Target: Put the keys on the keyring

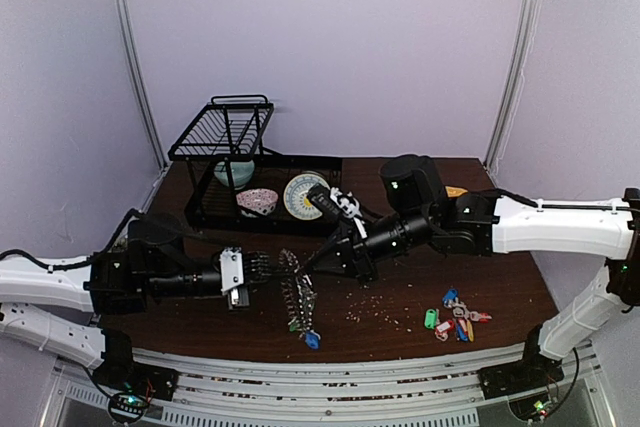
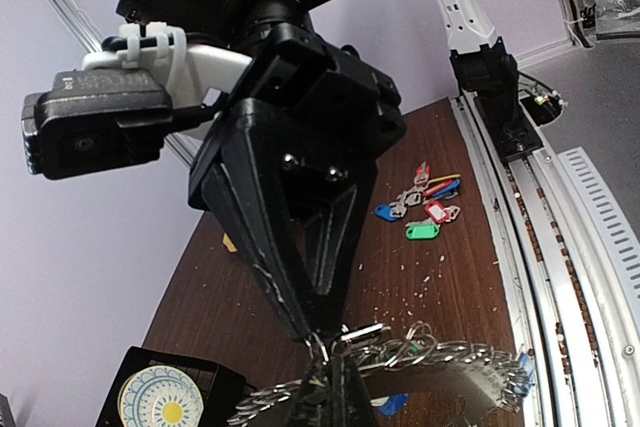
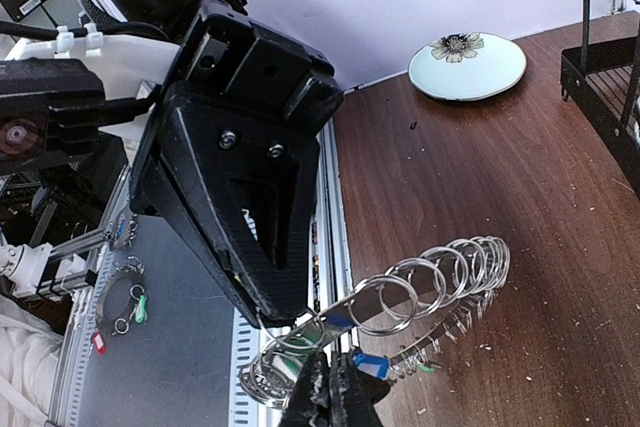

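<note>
Keyring (image 1: 297, 292): upright on edge, mid-desk (image 1: 400, 287). Left end effector (image 1: 262, 269) closed on its rim from the left, right end effector (image 1: 312, 267) pinched shut on its rim from the right. Keys (image 1: 456, 319): tagged bunch lying flat, well right of keyring.

Top view: fixed, high behind both arm bases (image 1: 130, 379), facing down and forward over the whole worktop (image 1: 500, 287) to the far wall (image 1: 330, 37).
Left wrist view: close, low, facing right at the right pincer (image 2: 316, 332).
Right wrist view: close, facing left at the left pincer (image 3: 272, 315).
Shared by all three: the keyring (image 1: 297, 292), mid-worktop.
</note>
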You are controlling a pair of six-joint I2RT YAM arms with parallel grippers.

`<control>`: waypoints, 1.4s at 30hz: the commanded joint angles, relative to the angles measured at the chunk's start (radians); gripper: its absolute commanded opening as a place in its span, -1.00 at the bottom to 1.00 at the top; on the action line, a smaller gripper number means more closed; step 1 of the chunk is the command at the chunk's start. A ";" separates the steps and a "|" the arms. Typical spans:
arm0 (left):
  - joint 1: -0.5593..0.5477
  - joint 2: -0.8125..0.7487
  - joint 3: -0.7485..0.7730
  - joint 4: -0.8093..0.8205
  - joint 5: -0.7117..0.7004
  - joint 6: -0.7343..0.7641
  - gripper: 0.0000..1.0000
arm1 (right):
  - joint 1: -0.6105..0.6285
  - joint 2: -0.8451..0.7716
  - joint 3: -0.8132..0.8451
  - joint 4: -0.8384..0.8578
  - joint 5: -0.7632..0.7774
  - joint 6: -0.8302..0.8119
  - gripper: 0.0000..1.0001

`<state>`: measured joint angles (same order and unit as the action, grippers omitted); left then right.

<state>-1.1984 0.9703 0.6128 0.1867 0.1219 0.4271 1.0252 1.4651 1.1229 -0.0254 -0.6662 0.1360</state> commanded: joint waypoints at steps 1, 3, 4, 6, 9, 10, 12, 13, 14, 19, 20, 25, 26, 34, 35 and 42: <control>-0.021 -0.054 0.021 0.217 0.070 -0.017 -1.00 | -0.032 0.015 -0.015 0.001 0.098 0.015 -1.00; -0.021 -0.053 0.023 0.215 0.072 -0.017 -1.00 | -0.036 0.011 -0.021 0.013 0.090 0.021 -1.00; -0.021 -0.051 0.024 0.213 0.069 -0.020 -1.00 | -0.036 0.007 -0.021 0.018 0.084 0.020 -1.00; -0.020 -0.051 0.025 0.220 0.069 -0.028 -1.00 | -0.036 0.005 -0.026 0.031 0.060 0.022 -1.00; -0.020 -0.061 0.012 0.263 0.067 -0.054 -1.00 | -0.036 0.007 -0.042 0.108 -0.004 0.032 -1.00; -0.020 -0.064 0.006 0.276 0.067 -0.063 -1.00 | -0.036 0.006 -0.046 0.131 -0.014 0.035 -1.00; -0.020 -0.064 0.004 0.288 0.062 -0.076 -1.00 | -0.033 0.000 -0.052 0.159 -0.014 0.030 -0.99; -0.020 -0.064 0.004 0.293 0.056 -0.086 -1.00 | -0.033 -0.012 -0.057 0.165 -0.015 0.024 -0.92; -0.018 -0.066 0.004 0.298 0.052 -0.094 -1.00 | -0.034 -0.025 -0.066 0.172 -0.012 0.018 -0.84; -0.011 -0.066 0.000 0.330 0.060 -0.146 -1.00 | -0.033 -0.129 -0.143 0.216 0.058 -0.016 -0.44; -0.010 -0.063 -0.001 0.336 0.068 -0.159 -1.00 | -0.034 -0.153 -0.157 0.224 0.070 -0.028 -0.38; -0.009 -0.062 -0.001 0.347 0.098 -0.182 -1.00 | -0.034 -0.227 -0.169 0.231 0.076 -0.100 -0.25; -0.009 -0.065 -0.001 0.347 0.097 -0.180 -1.00 | -0.034 -0.236 -0.159 0.225 0.072 -0.112 -0.26; -0.007 -0.087 -0.001 0.340 0.088 -0.165 -1.00 | 0.039 -0.206 -0.095 0.321 -0.004 -0.167 -0.36; -0.008 -0.087 0.000 0.338 0.088 -0.164 -1.00 | 0.051 -0.197 -0.085 0.319 0.004 -0.176 -0.39; -0.009 -0.085 0.002 0.332 0.090 -0.160 -1.00 | 0.095 -0.155 -0.056 0.346 0.028 -0.181 -0.51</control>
<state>-1.2072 0.9020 0.5961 0.4255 0.2020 0.2676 1.1061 1.2987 1.0359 0.2760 -0.6491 -0.0265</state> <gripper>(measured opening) 0.006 0.261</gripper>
